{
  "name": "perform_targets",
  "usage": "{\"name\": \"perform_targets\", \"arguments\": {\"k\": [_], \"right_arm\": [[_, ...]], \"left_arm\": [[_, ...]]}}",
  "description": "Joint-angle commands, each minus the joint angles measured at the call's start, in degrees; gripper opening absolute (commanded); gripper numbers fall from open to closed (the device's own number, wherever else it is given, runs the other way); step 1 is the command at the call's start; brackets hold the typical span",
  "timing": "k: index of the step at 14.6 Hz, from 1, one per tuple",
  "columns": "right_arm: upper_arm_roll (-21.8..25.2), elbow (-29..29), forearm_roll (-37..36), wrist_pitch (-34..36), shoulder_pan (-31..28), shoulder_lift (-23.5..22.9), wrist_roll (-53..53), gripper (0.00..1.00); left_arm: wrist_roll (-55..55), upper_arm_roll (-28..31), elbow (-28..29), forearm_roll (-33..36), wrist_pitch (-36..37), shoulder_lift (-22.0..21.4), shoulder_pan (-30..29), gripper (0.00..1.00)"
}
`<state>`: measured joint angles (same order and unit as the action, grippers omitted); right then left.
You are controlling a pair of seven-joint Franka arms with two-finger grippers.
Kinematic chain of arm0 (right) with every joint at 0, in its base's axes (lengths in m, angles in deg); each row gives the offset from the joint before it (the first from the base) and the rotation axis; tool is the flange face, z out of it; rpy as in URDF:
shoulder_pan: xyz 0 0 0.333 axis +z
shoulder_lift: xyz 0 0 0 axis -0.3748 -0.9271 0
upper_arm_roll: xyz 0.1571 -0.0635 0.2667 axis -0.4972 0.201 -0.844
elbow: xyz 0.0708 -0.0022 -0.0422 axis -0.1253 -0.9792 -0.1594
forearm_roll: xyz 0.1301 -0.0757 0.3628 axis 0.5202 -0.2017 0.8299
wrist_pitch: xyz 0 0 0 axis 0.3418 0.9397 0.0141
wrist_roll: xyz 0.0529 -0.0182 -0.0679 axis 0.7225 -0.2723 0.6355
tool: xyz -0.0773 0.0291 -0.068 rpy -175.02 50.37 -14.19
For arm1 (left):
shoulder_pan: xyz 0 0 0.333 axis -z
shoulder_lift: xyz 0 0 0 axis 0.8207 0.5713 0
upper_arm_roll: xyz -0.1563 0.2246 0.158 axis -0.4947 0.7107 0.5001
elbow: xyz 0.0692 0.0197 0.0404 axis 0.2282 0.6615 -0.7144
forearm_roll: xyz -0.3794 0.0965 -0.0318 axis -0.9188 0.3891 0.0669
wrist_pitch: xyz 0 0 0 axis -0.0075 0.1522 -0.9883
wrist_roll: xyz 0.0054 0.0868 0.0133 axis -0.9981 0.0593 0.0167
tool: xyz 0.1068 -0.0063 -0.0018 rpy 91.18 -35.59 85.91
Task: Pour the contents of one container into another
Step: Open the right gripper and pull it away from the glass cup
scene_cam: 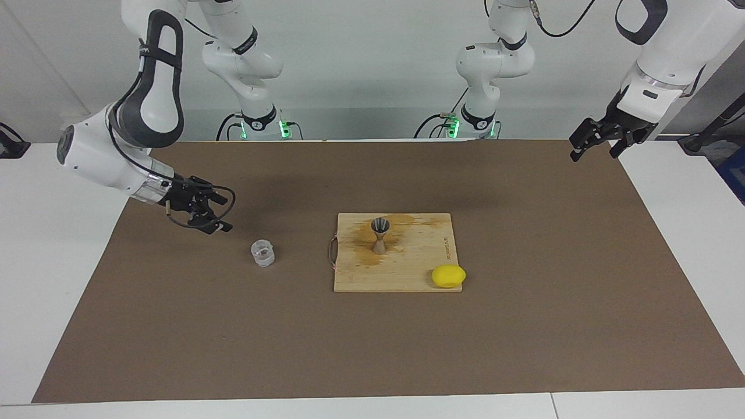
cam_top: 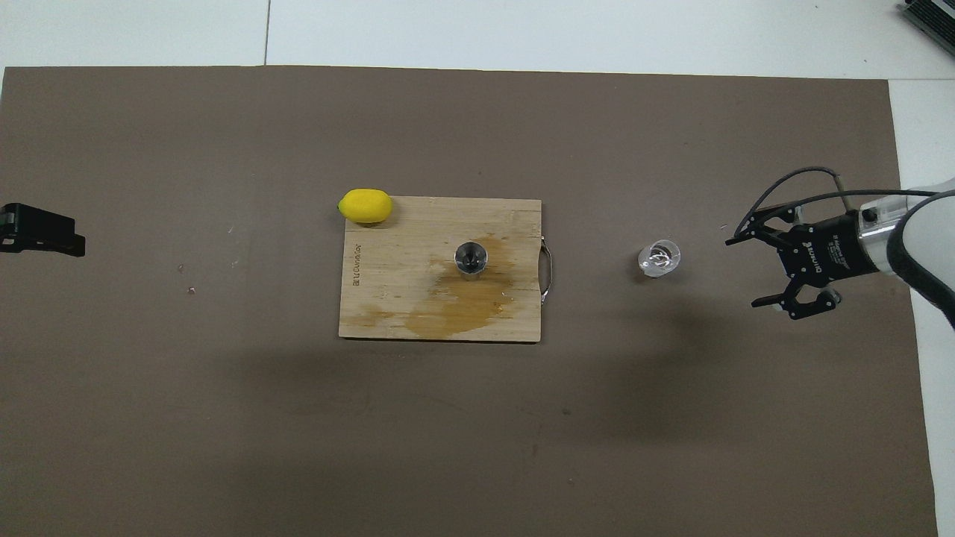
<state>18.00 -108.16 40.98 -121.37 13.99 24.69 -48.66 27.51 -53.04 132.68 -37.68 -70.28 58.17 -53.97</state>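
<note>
The right gripper point(scene_cam: 216, 216) hangs with its fingers spread wide and holding nothing, at middle left of the facing view, apart from the glass cup point(scene_cam: 262, 254) standing upright on the counter point(scene_cam: 524, 337). The jigger point(scene_cam: 379, 235) stands at frame centre on the cutting board point(scene_cam: 401, 273), amid a brown spill, a lemon point(scene_cam: 448, 276) at the board's corner. The left gripper point(scene_cam: 599, 139) waits open at upper right. A clumsy re-approach could tip the light cup.
</note>
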Motion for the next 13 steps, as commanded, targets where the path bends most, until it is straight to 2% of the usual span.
{"name": "perform_targets", "arguments": {"k": [1,4,9,12,13], "right_arm": [[-0.44,3.19,-11.19,-3.52,2.83,0.35,3.73,1.00],[-0.44,3.19,-14.65,-7.41,5.38,1.06,12.51,1.00],[0.08,3.37,-15.88,-6.97,3.28,3.17,35.10,1.00],[-0.35,4.07,-22.64,-6.36,4.06,5.53,37.85,1.00],[-0.44,4.16,-22.83,-4.97,4.06,6.59,37.94,1.00]], "left_arm": [[1.22,0.27,-0.61,1.20,0.63,-0.29,0.66,1.00],[1.22,0.27,-0.61,1.20,0.55,-0.29,0.66,1.00],[1.31,0.27,-0.61,1.20,0.55,-0.29,0.66,1.00],[1.31,0.27,-0.61,1.20,0.55,-0.29,0.66,1.00],[1.31,0.27,-0.61,1.20,0.55,-0.29,0.66,1.00]]}}
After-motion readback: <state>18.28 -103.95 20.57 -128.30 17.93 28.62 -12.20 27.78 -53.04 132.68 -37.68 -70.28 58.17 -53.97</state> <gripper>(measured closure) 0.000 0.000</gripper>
